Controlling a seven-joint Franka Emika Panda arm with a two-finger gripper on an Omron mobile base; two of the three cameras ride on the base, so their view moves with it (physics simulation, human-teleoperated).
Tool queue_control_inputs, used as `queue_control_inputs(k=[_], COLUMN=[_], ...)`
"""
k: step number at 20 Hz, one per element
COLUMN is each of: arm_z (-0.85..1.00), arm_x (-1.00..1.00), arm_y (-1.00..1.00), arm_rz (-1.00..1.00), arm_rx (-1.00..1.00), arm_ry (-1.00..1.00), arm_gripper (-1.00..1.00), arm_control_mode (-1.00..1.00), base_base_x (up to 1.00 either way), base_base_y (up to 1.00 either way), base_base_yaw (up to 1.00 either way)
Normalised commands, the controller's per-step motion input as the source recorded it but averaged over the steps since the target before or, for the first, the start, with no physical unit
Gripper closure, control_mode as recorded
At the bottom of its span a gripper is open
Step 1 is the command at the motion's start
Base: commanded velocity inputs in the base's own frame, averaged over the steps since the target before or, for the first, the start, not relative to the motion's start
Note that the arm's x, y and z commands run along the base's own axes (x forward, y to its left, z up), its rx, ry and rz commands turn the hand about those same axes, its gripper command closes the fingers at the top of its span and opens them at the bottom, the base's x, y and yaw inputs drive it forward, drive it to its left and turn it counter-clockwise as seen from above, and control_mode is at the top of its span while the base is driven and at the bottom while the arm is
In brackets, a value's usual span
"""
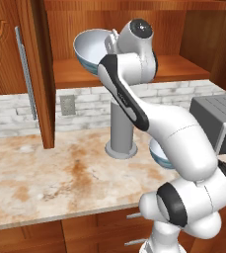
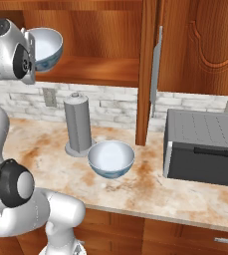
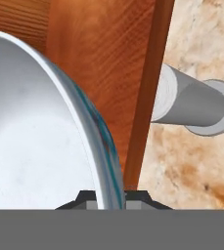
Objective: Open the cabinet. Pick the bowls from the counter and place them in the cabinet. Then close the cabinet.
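First bowl held up at the open cabinet; second bowl waits on the surface.

The gripper [image 3: 107, 202] is clamped on the rim of one bowl [image 1: 91, 49], which hangs tilted in the upper middle of the left base view and the upper left of the right base view, in front of the open cabinet [image 1: 183, 39] and above its wooden shelf [image 1: 75, 74], not yet resting on it. The other bowl [image 2: 111, 158] sits upright at the centre of the right base view on the surface [image 1: 45, 183], just beside the grey cylinder [image 2: 78, 124], with a dark box [image 2: 202, 147] well apart at the right. I judge the step to be placing the first bowl: the next move calls for carrying it inward over the shelf, levelling it, lowering it and letting go, clear of the door [image 1: 8, 44] at the left.
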Motion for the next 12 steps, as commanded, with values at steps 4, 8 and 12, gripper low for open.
queue_control_inputs(k=[4,8,12], arm_z=[-0.31,-0.21,-0.02], arm_x=[0.33,0.36,0.06], arm_y=[0.03,0.0,0.13], arm_rz=[0.0,0.0,0.0], arm_rx=[0.0,0.0,0.0], arm_ry=[0.0,0.0,0.0], arm_gripper=[1.0,1.0,1.0], arm_control_mode=[-1.0,-1.0,-1.0], base_base_x=[0.0,0.0,0.0], base_base_y=[0.0,0.0,0.0], base_base_yaw=[0.0,0.0,0.0])
